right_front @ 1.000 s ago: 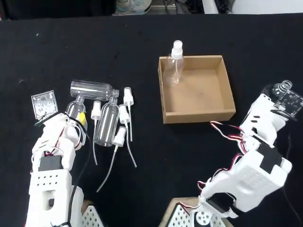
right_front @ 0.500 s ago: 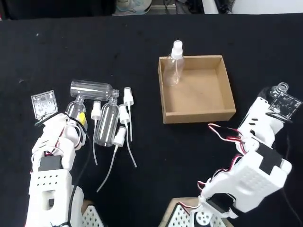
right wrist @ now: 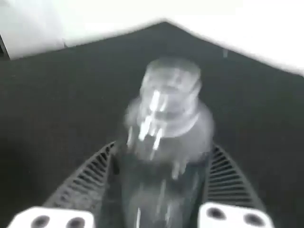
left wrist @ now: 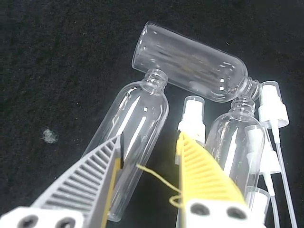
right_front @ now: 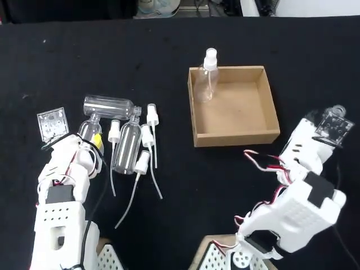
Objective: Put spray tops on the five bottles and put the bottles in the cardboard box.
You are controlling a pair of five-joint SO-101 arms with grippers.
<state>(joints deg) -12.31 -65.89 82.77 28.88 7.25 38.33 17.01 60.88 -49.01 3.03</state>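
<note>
An uncapped bottle (right wrist: 168,99) is between the fingers of the right hand (right wrist: 161,149), which is opening around its body, and the open neck points out beyond the fingertips. In the high view this hand is found to the right of the cardboard box (right_front: 236,138), near its front corner. The loose spray tops (right_front: 147,135) lie well apart from it, on the other side of the box, among three lying bottles on the black surface (right_front: 169,50). The left hand (left wrist: 148,140) is much nearer to them. It is open, its jaws set astride one lying bottle (left wrist: 133,118), whose long axis runs nearly along the fingers. One capped bottle (right_front: 207,79) stands in the far corner of the box.

The body of the bottle between the right fingers is hidden by the wrist camera plate in the high view. Whether the left fingers touch their bottle cannot be judged
</note>
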